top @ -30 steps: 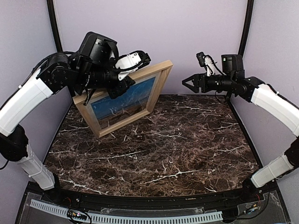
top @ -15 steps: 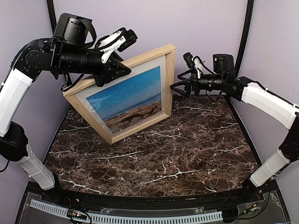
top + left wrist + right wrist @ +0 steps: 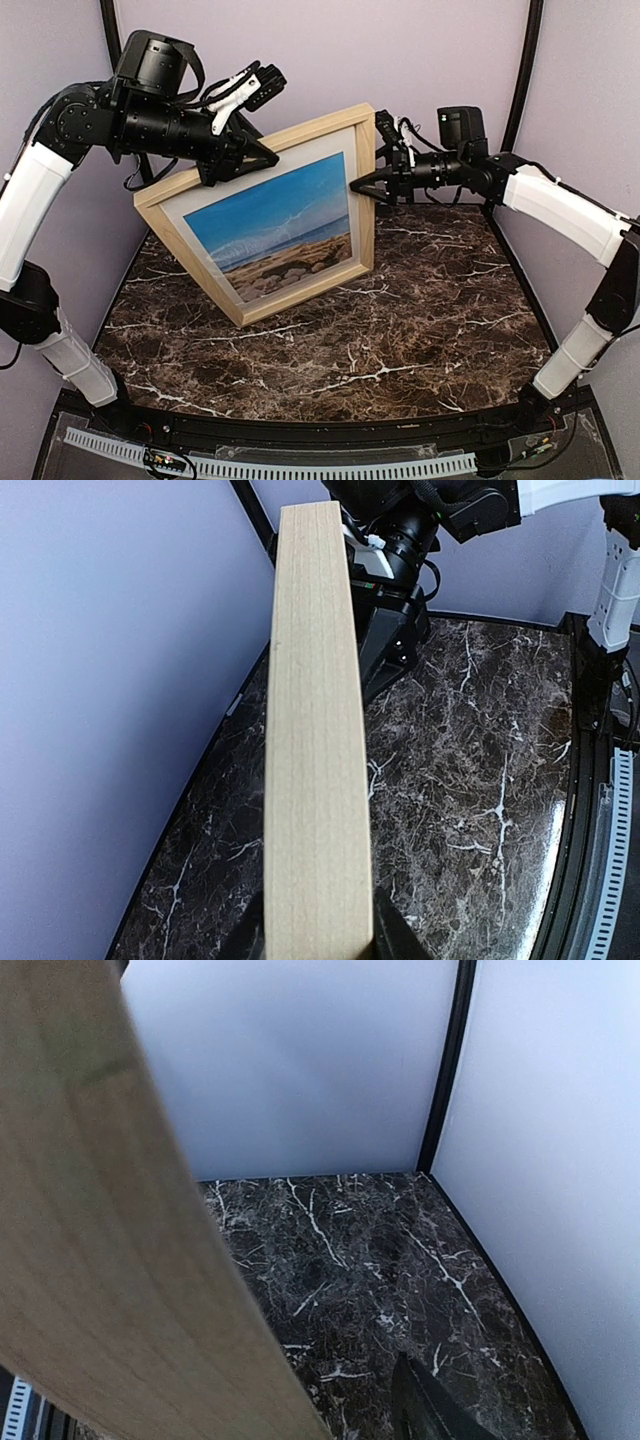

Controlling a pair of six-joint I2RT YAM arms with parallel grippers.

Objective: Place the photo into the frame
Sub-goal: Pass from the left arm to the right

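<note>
The light wood frame (image 3: 305, 292) stands tilted over the back left of the table, its front facing the camera. The beach photo (image 3: 275, 232) sits inside it behind a white mat (image 3: 290, 160). My left gripper (image 3: 245, 158) is shut on the frame's top rail. In the left wrist view the rail (image 3: 315, 730) runs between the two fingers (image 3: 392, 935). My right gripper (image 3: 362, 186) is open at the frame's right rail. In the right wrist view that rail (image 3: 120, 1290) fills the left side and one finger (image 3: 425, 1410) stands apart from it.
The dark marble table (image 3: 400, 330) has purple walls close behind and on both sides, with black posts in the back corners. A white slotted cable rail (image 3: 300, 465) runs along the near edge.
The left arm turned the frame so its front faces the camera and lifted it slightly. The right gripper moved left up to the frame's right rail.
</note>
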